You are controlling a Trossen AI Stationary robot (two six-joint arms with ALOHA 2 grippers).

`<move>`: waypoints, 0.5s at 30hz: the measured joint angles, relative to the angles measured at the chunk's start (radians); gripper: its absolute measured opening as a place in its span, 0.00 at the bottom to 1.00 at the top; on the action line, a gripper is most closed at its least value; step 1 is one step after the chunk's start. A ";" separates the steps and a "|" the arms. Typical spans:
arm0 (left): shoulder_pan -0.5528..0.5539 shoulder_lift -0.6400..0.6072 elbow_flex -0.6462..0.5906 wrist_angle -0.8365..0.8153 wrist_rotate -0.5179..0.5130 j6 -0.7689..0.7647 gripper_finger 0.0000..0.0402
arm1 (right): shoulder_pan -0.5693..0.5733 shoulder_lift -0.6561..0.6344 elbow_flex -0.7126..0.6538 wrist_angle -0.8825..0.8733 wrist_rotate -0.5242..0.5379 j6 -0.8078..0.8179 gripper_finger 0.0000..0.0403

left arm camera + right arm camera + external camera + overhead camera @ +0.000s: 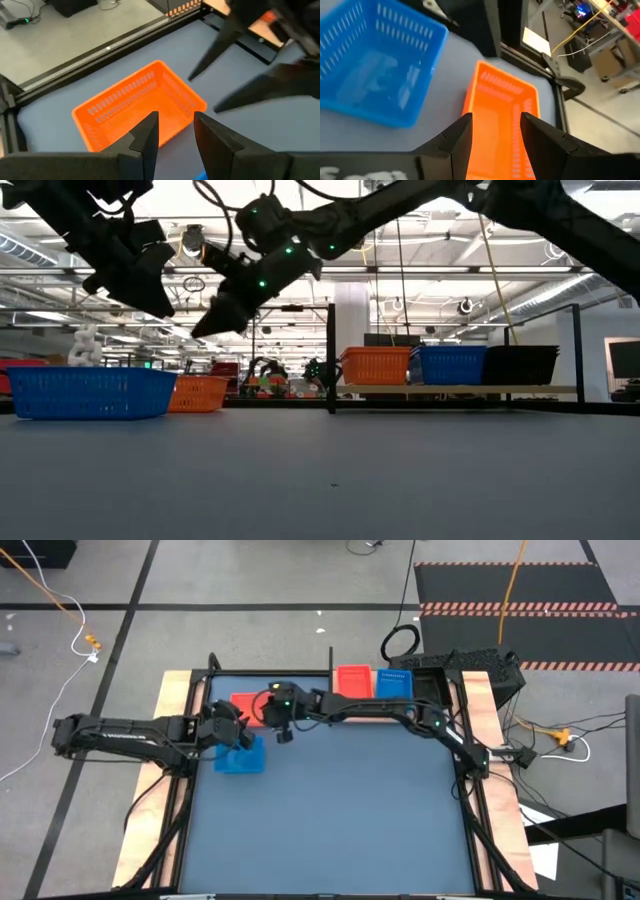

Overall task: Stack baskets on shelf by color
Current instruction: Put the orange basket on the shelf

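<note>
A red-orange basket (pixel 248 705) and a blue basket (pixel 240 756) stand on their bottoms on the blue tabletop near its far left corner. The wooden shelf (pixel 460 389) with its black post (pixel 331 355) carries one red-orange (pixel 375 365), one blue (pixel 450 365) and one black basket (pixel 520 365) in a row. My left gripper (pixel 175 132) is open and hovers above the tabletop's red-orange basket (pixel 140 110). My right gripper (pixel 495 132), also open, hangs over the same basket (pixel 502 120), with the blue one (pixel 375 65) beside it. Both grippers (pixel 215 320) are raised clear of the table.
The two arms meet close together over the far left corner; my right arm's fingers (pixel 225 40) show just ahead of my left gripper. Wood strips (pixel 178 690) edge the table. The near half of the tabletop (pixel 330 830) is bare blue surface.
</note>
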 joint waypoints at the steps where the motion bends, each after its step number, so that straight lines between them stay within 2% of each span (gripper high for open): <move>1: 0.007 0.000 0.000 -0.002 0.000 0.004 0.32 | 0.001 0.015 0.024 -0.011 -0.001 0.011 0.40; 5: 0.036 0.000 0.000 0.008 0.000 0.022 0.32 | -0.010 0.080 0.101 -0.039 0.037 0.032 0.40; 10: 0.067 0.000 0.000 0.011 0.001 0.023 0.32 | -0.046 0.122 0.120 -0.103 0.047 0.054 0.39; 15: 0.098 0.000 0.000 0.032 0.000 0.045 0.32 | -0.076 0.122 0.123 -0.203 -0.040 0.134 0.37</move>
